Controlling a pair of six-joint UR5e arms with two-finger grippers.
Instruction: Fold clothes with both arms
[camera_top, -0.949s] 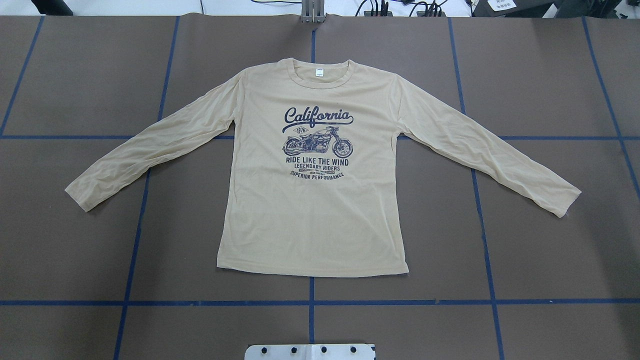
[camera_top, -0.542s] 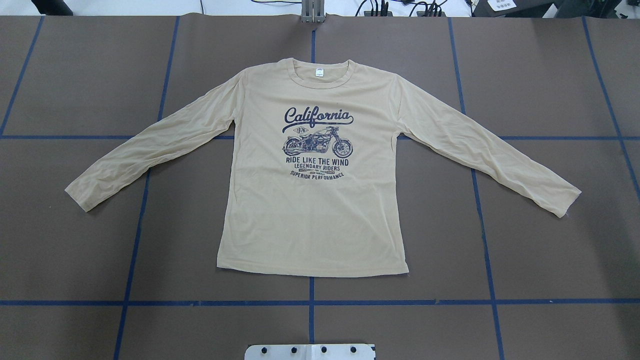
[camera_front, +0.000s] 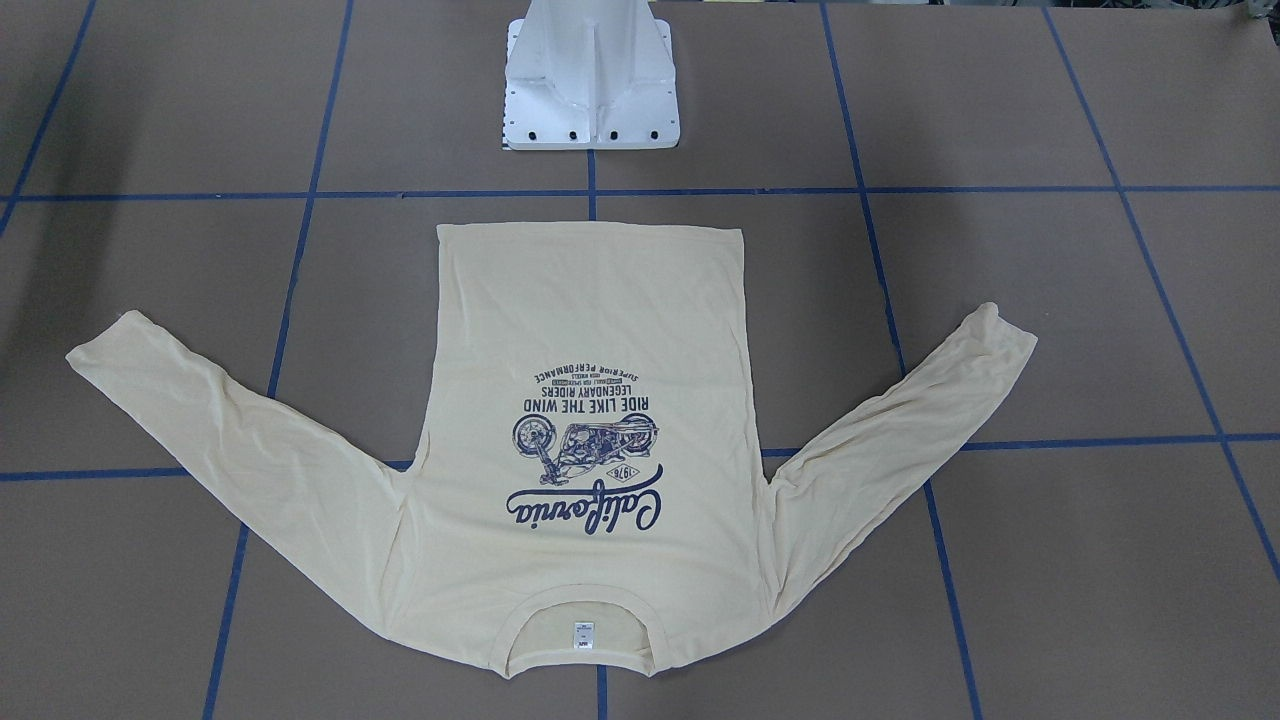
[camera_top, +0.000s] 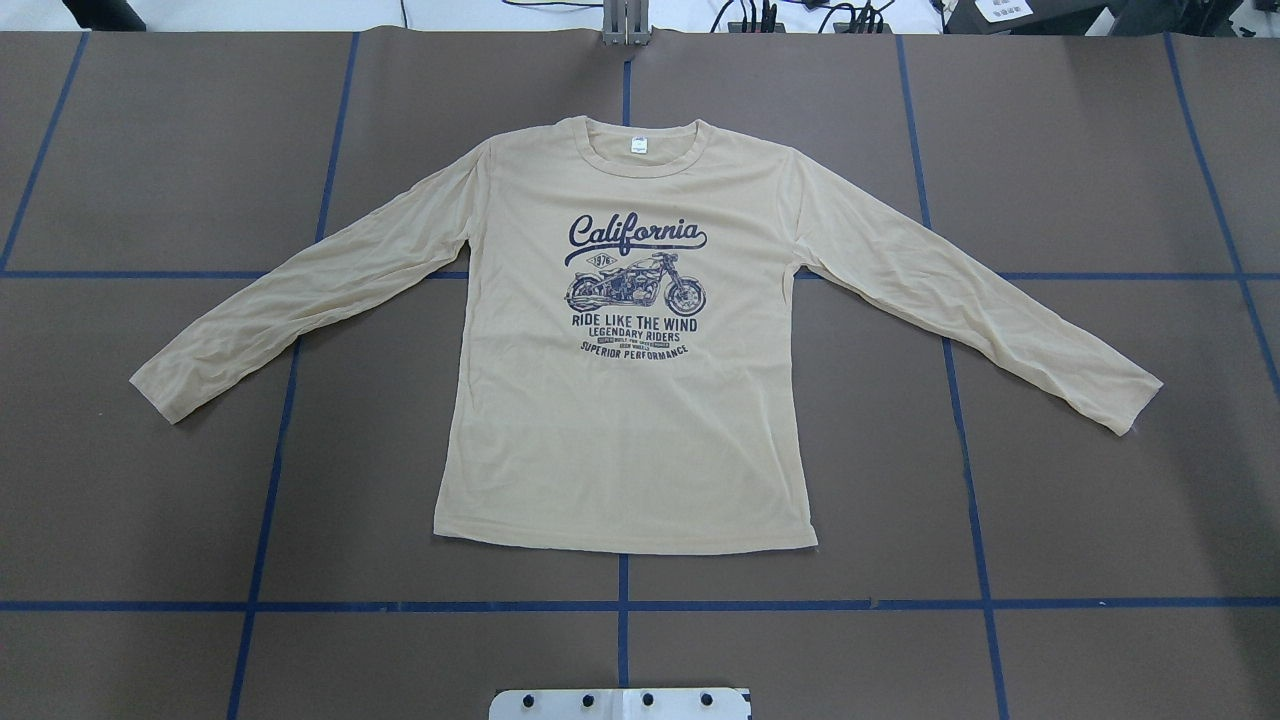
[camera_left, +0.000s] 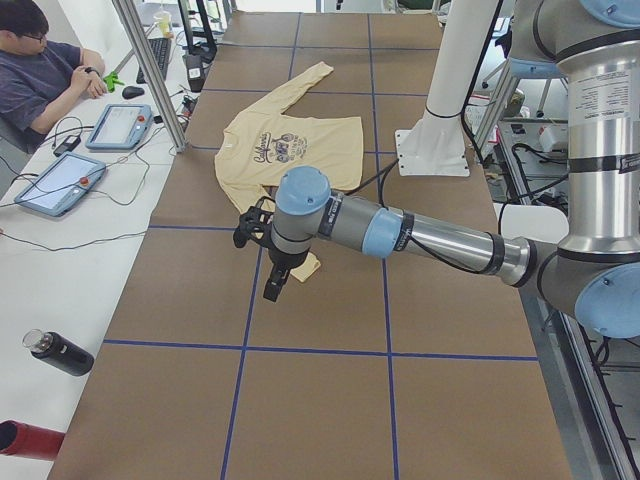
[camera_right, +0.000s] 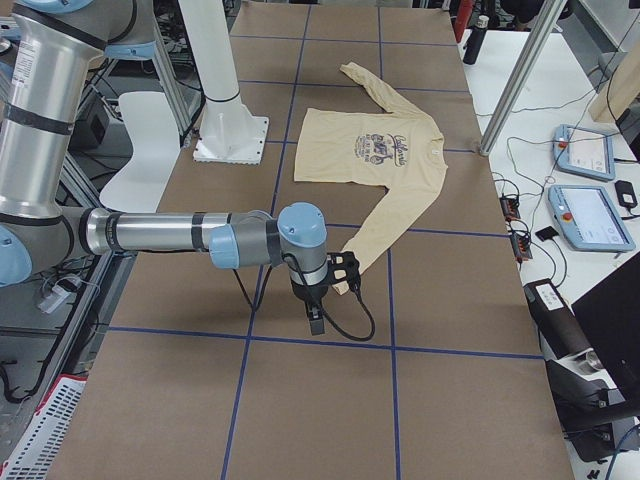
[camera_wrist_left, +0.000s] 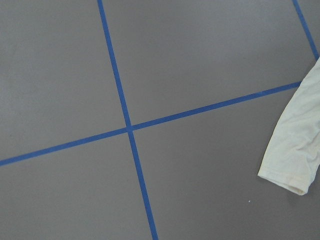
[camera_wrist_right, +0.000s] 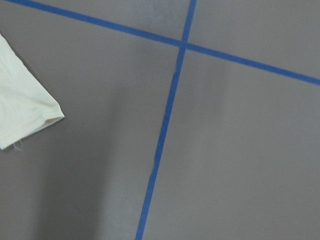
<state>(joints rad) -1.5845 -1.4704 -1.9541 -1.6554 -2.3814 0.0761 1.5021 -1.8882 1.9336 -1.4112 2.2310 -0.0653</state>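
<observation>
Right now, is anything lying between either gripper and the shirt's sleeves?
Nothing visible does. Only bare table with blue tape lines separates the left gripper from the near cuff, and the right gripper from the other cuff.

T-shirt (camera_top: 620, 450) flat, print side up, mid-tabletop (camera_top: 1100, 150); collar (camera_top: 642, 168) toward operators' edge, hem (camera_top: 625, 545) toward robot's edge, short of pedestal base (camera_front: 590, 90). Its left sleeve (camera_top: 300, 300) runs toward tabletop's left end, right sleeve (camera_top: 980, 310) toward right end. Above tabletop, left gripper (camera_left: 270, 292) hangs just beyond left cuff (camera_wrist_left: 287, 172), toward left end; right gripper (camera_right: 316, 322) likewise beyond right cuff (camera_wrist_right: 30, 117), toward right end.
</observation>
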